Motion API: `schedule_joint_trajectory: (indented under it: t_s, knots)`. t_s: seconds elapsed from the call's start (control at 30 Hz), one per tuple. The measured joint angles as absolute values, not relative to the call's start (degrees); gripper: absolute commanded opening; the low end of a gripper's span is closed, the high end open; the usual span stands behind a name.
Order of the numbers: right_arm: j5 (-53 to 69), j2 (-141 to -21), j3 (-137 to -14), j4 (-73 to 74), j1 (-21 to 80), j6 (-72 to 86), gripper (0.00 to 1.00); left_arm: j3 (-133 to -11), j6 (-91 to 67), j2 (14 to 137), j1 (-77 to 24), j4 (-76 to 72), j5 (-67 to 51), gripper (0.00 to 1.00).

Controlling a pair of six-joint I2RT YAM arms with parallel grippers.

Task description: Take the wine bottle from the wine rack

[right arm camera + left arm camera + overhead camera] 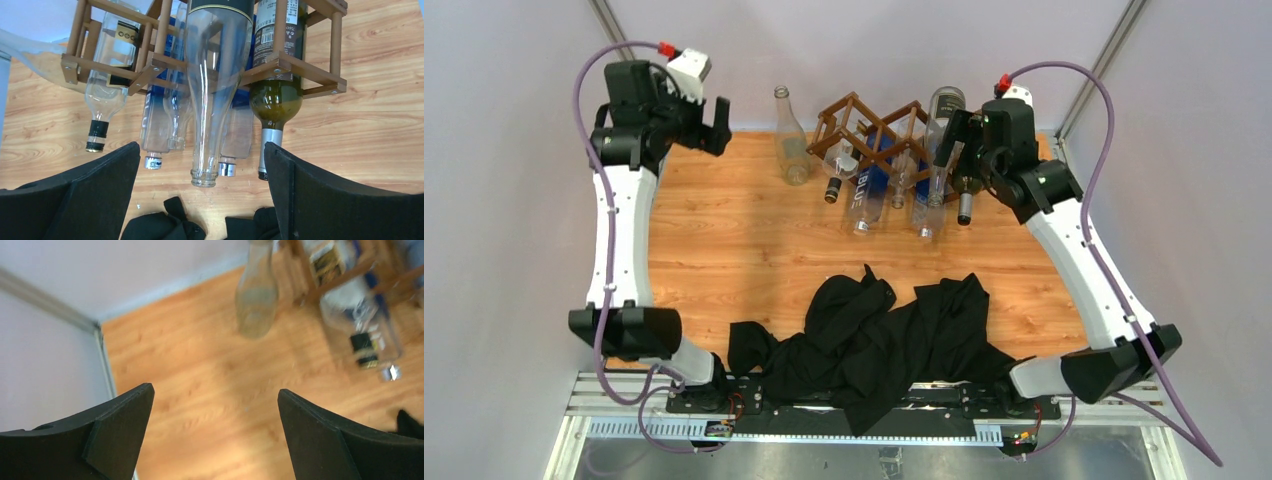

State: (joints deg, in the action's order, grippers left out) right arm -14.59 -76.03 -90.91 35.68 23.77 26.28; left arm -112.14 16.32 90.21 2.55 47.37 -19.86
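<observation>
The wine rack (864, 128), a brown wooden lattice, stands at the back of the table with several bottles lying in its cells, necks toward me. In the right wrist view a tall clear bottle (212, 100) lies in the middle of the rack (295, 67), and a green wine bottle (276, 102) with a silver neck lies to its right. My right gripper (952, 150) hovers open at the rack's right side, with nothing between its fingers (320, 200). Another clear bottle (792, 140) stands upright left of the rack. My left gripper (714, 128) is open and empty, raised left of it.
A crumpled black cloth (874, 335) covers the near middle of the wooden table (724, 240). White walls close in the back and both sides. In the left wrist view the upright bottle (256, 295) and the rack (362, 267) lie ahead, to the right.
</observation>
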Motion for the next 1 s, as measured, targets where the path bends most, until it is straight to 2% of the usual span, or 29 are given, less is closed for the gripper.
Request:
schedule_joint_trajectory:
  t_s: [0.33, 0.83, 1.0]
  knots:
    - [-11.94, -84.51, -91.48, 38.52, 22.11, 26.39, 0.95, -91.42, 21.15, 74.32, 5.32, 55.92, -14.04, 1.00]
    - [-10.61, -93.06, -88.14, 33.58, 20.71, 27.44, 0.80, -88.88, 23.77, 73.78, 5.50, 56.55, -13.47, 1.00]
    - [-10.61, -94.74, -87.74, 32.23, 20.67, 27.83, 0.67, -88.86, 23.79, 73.93, 5.50, 56.64, -13.52, 1.00]
